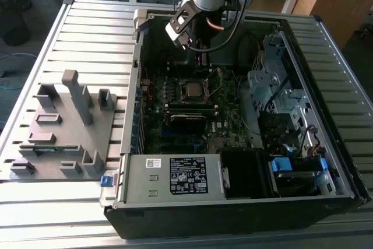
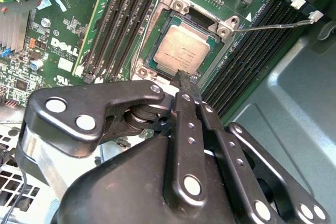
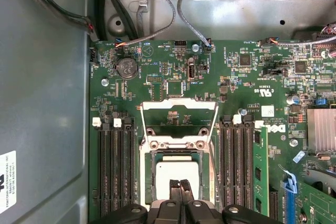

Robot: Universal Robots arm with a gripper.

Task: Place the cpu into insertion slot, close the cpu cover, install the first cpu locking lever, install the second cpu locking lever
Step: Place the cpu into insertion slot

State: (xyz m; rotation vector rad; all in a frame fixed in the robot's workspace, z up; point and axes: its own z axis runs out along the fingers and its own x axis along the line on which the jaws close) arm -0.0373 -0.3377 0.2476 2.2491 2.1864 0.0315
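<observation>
The cpu [image 2: 184, 51] lies flat in the insertion slot [image 2: 143, 68], just under the tips of the claw [image 2: 185, 80]; I read the claw as clenched on nothing; the cpu cover [image 3: 179, 104] stands open beyond it. I judge the chip light, rigid and fragile underneath; grip opposite edges only.

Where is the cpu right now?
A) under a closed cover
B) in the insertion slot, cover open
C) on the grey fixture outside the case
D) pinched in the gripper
B: the cpu lies flat in the insertion slot, with the cpu cover swung open beside it.
</observation>
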